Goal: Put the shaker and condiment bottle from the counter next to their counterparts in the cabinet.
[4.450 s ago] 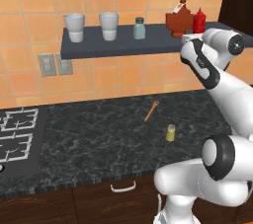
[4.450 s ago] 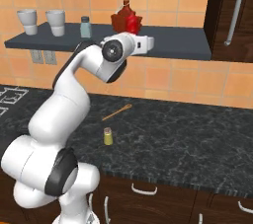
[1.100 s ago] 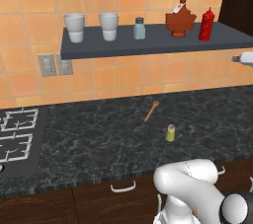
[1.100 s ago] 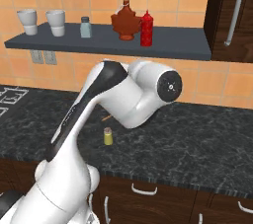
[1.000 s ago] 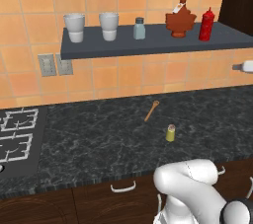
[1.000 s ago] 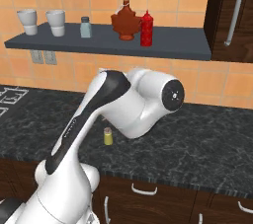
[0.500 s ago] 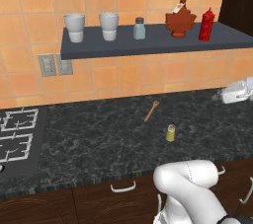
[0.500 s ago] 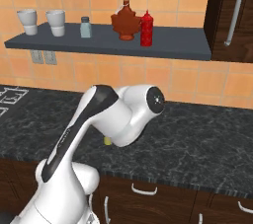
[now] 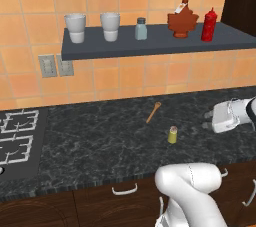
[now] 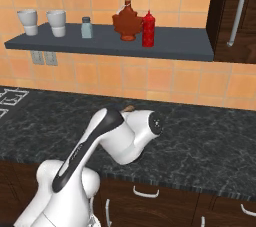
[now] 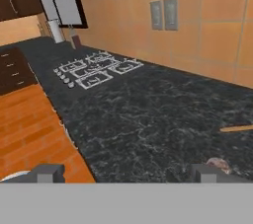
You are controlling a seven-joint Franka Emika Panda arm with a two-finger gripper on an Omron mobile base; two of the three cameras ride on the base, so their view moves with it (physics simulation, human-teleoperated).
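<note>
Across the middle of the left base view the dark surface (image 9: 100,141) lies mostly bare; a wooden spoon (image 9: 153,112) and the shaker (image 9: 172,134) stand near its centre right. On the cabinet (image 9: 150,46) in the upper frame, free room lies between the blue-grey shaker (image 9: 141,28) and the maple bottle (image 9: 182,20), and right of the condiment bottle (image 9: 208,25).

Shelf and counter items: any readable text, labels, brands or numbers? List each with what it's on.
None readable.
Syrup bottle: a small pale tag at its neck, too small to read.
Red bottle: no label.
Blue-grey shaker: no markings.
Yellow-green shaker on the counter: plain.
Two white cups: plain.
Wall outlets: no lettering.
</note>
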